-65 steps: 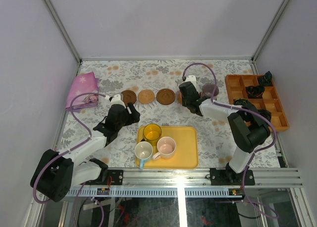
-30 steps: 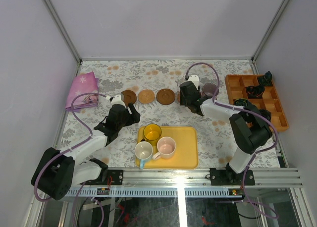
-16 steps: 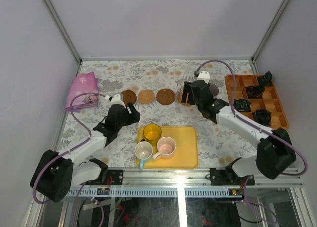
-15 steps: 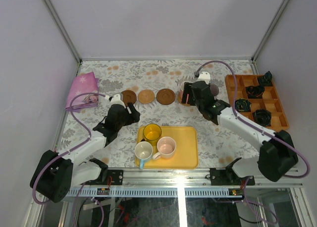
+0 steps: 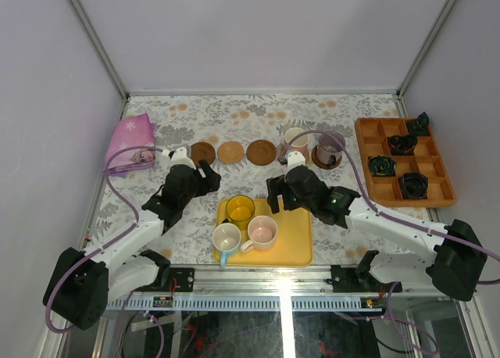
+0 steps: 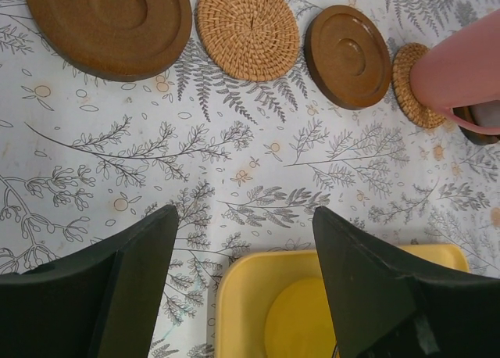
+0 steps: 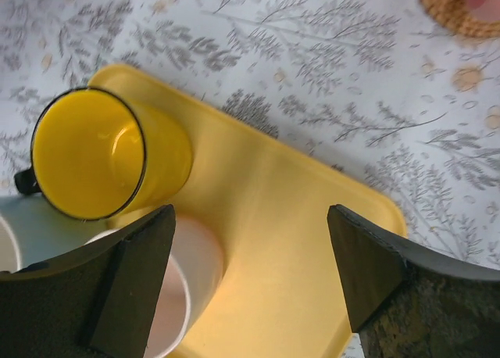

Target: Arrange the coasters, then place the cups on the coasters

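At the back of the table lies a row of coasters: dark brown (image 5: 203,152), woven tan (image 5: 231,152), dark brown (image 5: 261,152). A pale pink cup (image 5: 296,141) stands on a tan coaster (image 6: 408,76). A grey-purple cup (image 5: 330,146) stands on a dark coaster (image 5: 326,159). On the yellow tray (image 5: 295,234) are a yellow cup (image 5: 240,209), a white and blue cup (image 5: 226,238) and a second pink cup (image 5: 262,231). My left gripper (image 5: 209,178) hangs open near the tray's far left corner (image 6: 234,284). My right gripper (image 7: 251,213) is open and empty above the tray (image 7: 305,241), beside the yellow cup (image 7: 94,151).
An orange compartment box (image 5: 402,162) with small black rings stands at the right. A pink cloth (image 5: 130,143) lies at the back left. Grey walls close in the table on three sides.
My right gripper has let go of the pink cup on the tan coaster, opened wider and swung back over the tray. The left arm has barely moved.
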Action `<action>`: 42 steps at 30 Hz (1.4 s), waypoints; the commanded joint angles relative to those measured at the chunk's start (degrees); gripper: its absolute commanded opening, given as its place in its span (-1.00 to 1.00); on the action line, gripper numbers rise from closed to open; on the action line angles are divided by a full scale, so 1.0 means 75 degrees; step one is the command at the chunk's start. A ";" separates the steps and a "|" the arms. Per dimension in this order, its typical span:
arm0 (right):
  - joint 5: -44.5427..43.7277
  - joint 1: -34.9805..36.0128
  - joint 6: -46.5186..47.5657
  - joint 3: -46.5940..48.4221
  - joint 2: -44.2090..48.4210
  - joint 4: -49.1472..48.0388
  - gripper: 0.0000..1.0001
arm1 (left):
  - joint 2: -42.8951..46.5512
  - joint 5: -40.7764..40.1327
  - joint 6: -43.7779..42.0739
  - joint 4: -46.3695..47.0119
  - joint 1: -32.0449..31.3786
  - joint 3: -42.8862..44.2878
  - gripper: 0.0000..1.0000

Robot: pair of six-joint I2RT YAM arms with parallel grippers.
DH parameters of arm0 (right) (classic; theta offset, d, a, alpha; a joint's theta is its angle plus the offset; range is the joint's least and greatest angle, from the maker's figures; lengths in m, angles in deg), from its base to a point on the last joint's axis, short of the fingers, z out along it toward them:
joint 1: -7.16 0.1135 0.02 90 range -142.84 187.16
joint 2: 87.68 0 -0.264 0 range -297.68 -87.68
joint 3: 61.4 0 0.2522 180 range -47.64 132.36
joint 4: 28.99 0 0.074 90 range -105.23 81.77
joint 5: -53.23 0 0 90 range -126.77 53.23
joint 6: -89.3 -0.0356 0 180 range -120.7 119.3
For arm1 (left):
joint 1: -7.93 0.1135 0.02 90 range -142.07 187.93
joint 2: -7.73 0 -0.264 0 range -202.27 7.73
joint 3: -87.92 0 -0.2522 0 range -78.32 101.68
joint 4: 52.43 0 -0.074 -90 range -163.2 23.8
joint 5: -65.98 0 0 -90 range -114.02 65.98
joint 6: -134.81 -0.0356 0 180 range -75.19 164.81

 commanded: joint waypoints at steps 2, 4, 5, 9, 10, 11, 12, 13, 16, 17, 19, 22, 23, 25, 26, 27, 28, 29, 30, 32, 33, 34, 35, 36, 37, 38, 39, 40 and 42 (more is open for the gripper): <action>0.0186 0.0631 -0.0256 -0.0057 0.0170 0.0468 0.72 | 0.0335 0.0176 0.0134 -0.0105 -0.0052 -0.0177 0.40; 0.0178 0.0833 -0.0350 -0.0133 0.0115 0.0543 0.67 | 0.0447 0.0182 0.0159 -0.0148 -0.0054 -0.0232 0.40; 0.0203 0.0907 -0.0386 -0.0168 0.0063 0.0546 0.63 | 0.0492 0.0154 0.0164 -0.0157 -0.0052 -0.0258 0.40; 0.0241 0.1308 -0.0427 -0.0073 -0.0324 0.0634 0.41 | 0.0635 0.0113 0.0197 -0.0215 -0.0052 -0.0299 0.40; 0.0218 0.1402 -0.0431 -0.0001 -0.0436 0.0695 0.34 | 0.0662 0.0101 0.0208 -0.0215 -0.0052 -0.0314 0.40; 0.0202 0.1497 -0.0433 0.0086 -0.0587 0.0784 0.26 | 0.0697 0.0078 0.0230 -0.0232 -0.0052 -0.0317 0.40; 0.0181 0.1585 -0.0436 0.0189 -0.0703 0.0911 0.16 | 0.0715 0.0060 0.0243 -0.0239 -0.0052 -0.0323 0.40; 0.0139 0.1659 -0.0451 0.0281 -0.0795 0.1065 0.06 | 0.0732 0.0058 0.0246 -0.0243 -0.0055 -0.0329 0.40; -0.0033 0.1839 -0.0581 0.0522 -0.1036 0.1611 -0.19 | 0.0717 -0.0002 0.0258 -0.0236 -0.0052 -0.0366 0.41; -0.0099 0.1881 -0.0638 0.0579 -0.1089 0.1819 -0.23 | 0.0702 -0.0020 0.0269 -0.0236 -0.0052 -0.0385 0.41; -0.0183 0.1923 -0.0737 0.0632 -0.1120 0.2125 -0.38 | 0.0668 -0.0017 0.0282 -0.0224 -0.0052 -0.0391 0.41; -0.0401 0.1939 -0.0782 0.0680 -0.1093 0.2446 -0.69 | 0.0604 -0.0017 0.0282 -0.0186 -0.0052 -0.0399 0.40; -0.0586 0.1941 -0.0779 0.0729 -0.1093 0.2571 -0.80 | 0.0582 -0.0027 0.0282 -0.0169 -0.0058 -0.0399 0.41; -0.1045 0.1946 -0.0698 0.0864 -0.1149 0.2817 -0.95 | 0.0548 -0.0053 0.0282 -0.0159 -0.0055 -0.0406 0.40; -0.1263 0.1943 -0.0632 0.0954 -0.1202 0.2908 -0.99 | 0.0553 -0.0053 0.0282 -0.0149 -0.0052 -0.0400 0.40; -0.1513 0.1941 -0.0528 0.1013 -0.1253 0.2981 -1.00 | 0.0547 -0.0059 0.0282 -0.0139 -0.0055 -0.0416 0.40; -0.1744 0.1939 -0.0395 0.1064 -0.1308 0.3010 -1.00 | 0.0543 -0.0062 0.0282 -0.0135 -0.0052 -0.0407 0.40; -0.1992 0.1942 -0.0234 0.1102 -0.1375 0.2997 -0.99 | 0.0536 -0.0067 0.0279 -0.0119 -0.0051 -0.0418 0.40; -0.2326 0.1941 -0.0082 0.1167 -0.1472 0.2997 -0.96 | 0.0531 -0.0064 0.0271 -0.0118 -0.0052 -0.0419 0.40; -0.2881 0.1939 0.0248 0.1309 -0.1655 0.2970 -0.87 | 0.0515 -0.0078 0.0259 -0.0106 -0.0052 -0.0403 0.40; -0.3193 0.1948 0.0427 0.1362 -0.1742 0.2888 -0.83 | 0.0498 -0.0091 0.0259 -0.0106 -0.0052 -0.0404 0.41; -0.3397 0.1943 0.0609 0.1402 -0.1836 0.2771 -0.81 | 0.0493 -0.0102 0.0259 -0.0106 -0.0052 -0.0409 0.41; -0.3584 0.1941 0.0803 0.1451 -0.1930 0.2636 -0.77 | 0.0473 -0.0099 0.0259 -0.0094 -0.0055 -0.0411 0.40; -0.3730 0.1939 0.0966 0.1483 -0.2022 0.2499 -0.71 | 0.0463 -0.0104 0.0259 -0.0088 -0.0052 -0.0401 0.40; -0.3882 0.1939 0.1186 0.1520 -0.2126 0.2360 -0.57 | 0.0450 -0.0100 0.0259 -0.0091 -0.0052 -0.0405 0.40; -0.4017 0.1939 0.1310 0.1561 -0.2220 0.2268 -0.30 | 0.0438 -0.0090 0.0259 -0.0095 -0.0052 -0.0394 0.40; -0.4107 0.1939 0.1387 0.1625 -0.2318 0.2223 -0.01 | 0.0428 -0.0103 0.0259 -0.0110 -0.0061 -0.0381 0.40; -0.4166 0.1942 0.1451 0.1679 -0.2405 0.2203 0.18 | 0.0433 -0.0086 0.0259 -0.0111 -0.0059 -0.0382 0.40; -0.4309 0.1943 0.1469 0.1754 -0.2520 0.2219 0.45 | 0.0456 -0.0090 0.0259 -0.0127 -0.0054 -0.0388 0.40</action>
